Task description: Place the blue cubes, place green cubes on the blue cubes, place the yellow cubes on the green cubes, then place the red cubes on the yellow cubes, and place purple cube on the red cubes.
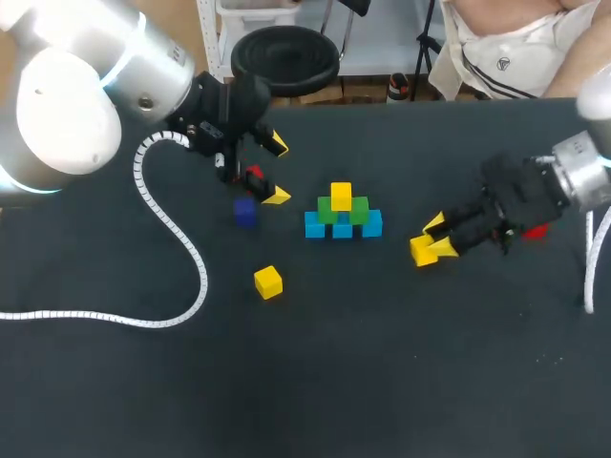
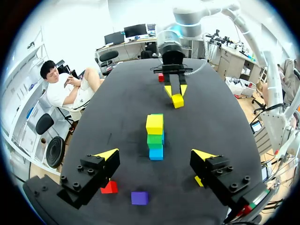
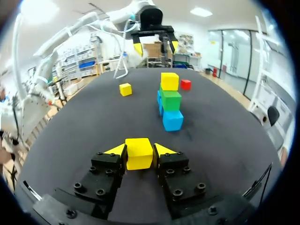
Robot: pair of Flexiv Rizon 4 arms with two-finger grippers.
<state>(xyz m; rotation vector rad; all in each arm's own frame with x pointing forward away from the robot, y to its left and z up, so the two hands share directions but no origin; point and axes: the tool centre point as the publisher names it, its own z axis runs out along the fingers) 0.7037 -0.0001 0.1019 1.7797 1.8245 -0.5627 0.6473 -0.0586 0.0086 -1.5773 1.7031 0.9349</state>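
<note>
Mid-table stands a pyramid: blue cubes [image 1: 343,229] at the base, green cubes [image 1: 357,210] on them, one yellow cube [image 1: 341,196] on top. To its right my right gripper [image 1: 434,239] is shut on a yellow cube [image 3: 138,153], low over the table. My left gripper [image 1: 277,170] hangs open to the pyramid's left, above a red cube [image 1: 254,176] and a purple cube [image 1: 244,212]. In the left wrist view the pyramid [image 2: 155,136] lies ahead of the open fingers, the red cube [image 2: 109,187] and purple cube [image 2: 139,198] below them.
A loose yellow cube [image 1: 268,282] lies in front of the pyramid, to its left. A second red cube [image 1: 535,230] sits partly under my right arm. The left arm's white coiled cable [image 1: 181,248] trails over the table's left part.
</note>
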